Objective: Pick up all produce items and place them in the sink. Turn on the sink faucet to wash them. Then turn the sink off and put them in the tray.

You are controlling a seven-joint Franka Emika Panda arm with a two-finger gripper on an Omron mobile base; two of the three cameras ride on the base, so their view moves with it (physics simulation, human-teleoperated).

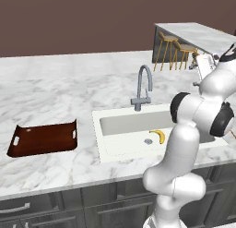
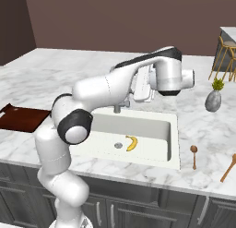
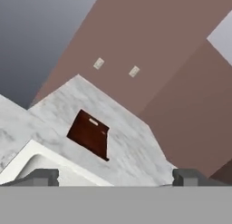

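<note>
Grey-veined marble counter (image 1: 55,91) carries the tray (image 1: 44,139) at far left, empty. Next comes the sink (image 1: 120,123), where the banana (image 1: 159,135) lies on the basin floor just right of the drain (image 1: 148,141); the faucet (image 1: 143,88) stands behind. Two wooden spoons (image 2: 194,156) and a pineapple (image 2: 213,99) show from the right base camera. From the hand camera the gripper (image 3: 116,177) stands wide apart, holding nothing, facing the tray.

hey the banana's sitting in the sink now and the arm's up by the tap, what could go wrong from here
The open end effector looks out across the counter toward the tray, not at the faucet, so it may miss the small side lever. The banana lies beside the drain, possibly outside the water stream. The elbow hangs over the basin, crowding the later pick.
</note>
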